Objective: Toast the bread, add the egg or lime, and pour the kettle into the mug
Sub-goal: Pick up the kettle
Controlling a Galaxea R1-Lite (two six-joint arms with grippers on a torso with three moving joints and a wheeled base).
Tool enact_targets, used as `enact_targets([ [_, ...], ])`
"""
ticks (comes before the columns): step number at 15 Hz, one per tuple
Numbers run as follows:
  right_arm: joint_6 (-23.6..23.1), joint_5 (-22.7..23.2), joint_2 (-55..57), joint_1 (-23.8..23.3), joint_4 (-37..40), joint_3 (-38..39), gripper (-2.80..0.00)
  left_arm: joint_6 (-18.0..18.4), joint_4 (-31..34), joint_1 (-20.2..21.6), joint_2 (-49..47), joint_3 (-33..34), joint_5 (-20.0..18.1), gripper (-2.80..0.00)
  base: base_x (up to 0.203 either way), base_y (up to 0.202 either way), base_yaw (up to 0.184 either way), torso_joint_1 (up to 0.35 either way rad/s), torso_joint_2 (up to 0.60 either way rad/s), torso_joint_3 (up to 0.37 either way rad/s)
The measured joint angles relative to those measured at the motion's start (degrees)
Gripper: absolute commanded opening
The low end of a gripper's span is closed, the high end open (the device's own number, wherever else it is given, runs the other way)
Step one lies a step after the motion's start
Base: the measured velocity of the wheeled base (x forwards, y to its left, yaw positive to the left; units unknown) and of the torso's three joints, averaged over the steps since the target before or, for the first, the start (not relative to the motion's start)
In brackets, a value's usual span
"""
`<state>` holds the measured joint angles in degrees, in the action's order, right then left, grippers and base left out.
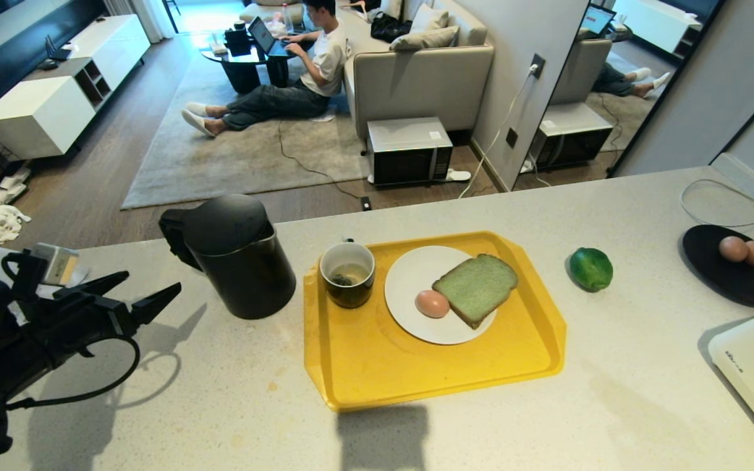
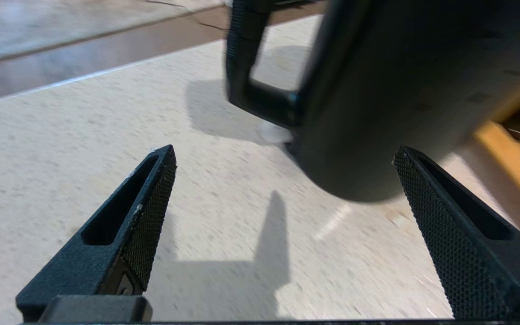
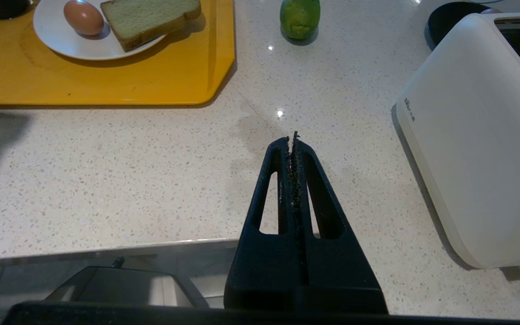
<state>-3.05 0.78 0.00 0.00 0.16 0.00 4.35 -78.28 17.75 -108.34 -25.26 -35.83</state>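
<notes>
The black kettle (image 1: 236, 255) stands on the counter left of the yellow tray (image 1: 377, 366). On that tray sit the dark mug (image 1: 348, 275) and a white plate (image 1: 416, 275) carrying the green bread (image 1: 476, 288) and the egg (image 1: 432, 303). Right of the tray lies the lime (image 1: 590, 269). My left gripper (image 1: 152, 291) hovers open and empty a little left of the kettle. In the left wrist view the kettle (image 2: 400, 90) and its handle (image 2: 242, 67) lie just beyond the spread fingertips (image 2: 163, 180). My right gripper (image 3: 292, 137) is shut and empty over the near counter.
A black dish (image 1: 737, 281) with two brown eggs sits at the far right. The white toaster (image 3: 476, 135) stands at the right near corner. A person sits on the rug beyond the counter, which ends just behind the kettle.
</notes>
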Motion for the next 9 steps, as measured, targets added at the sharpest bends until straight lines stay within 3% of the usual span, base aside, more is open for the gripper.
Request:
enact_targets([
  [5,0.0,0.0,0.0,0.0,0.0,0.0,-2.8,1.0,6.2,7.9,2.6,-1.5,-17.8,0.0,0.0,0.0,0.0,0.0,0.0,0.0],
  [9,0.0,0.0,0.0,0.0,0.0,0.0,-2.8,2.7,6.3,14.2,0.6,-4.8,-24.6,0.0,0.0,0.0,0.0,0.0,0.0,0.0],
])
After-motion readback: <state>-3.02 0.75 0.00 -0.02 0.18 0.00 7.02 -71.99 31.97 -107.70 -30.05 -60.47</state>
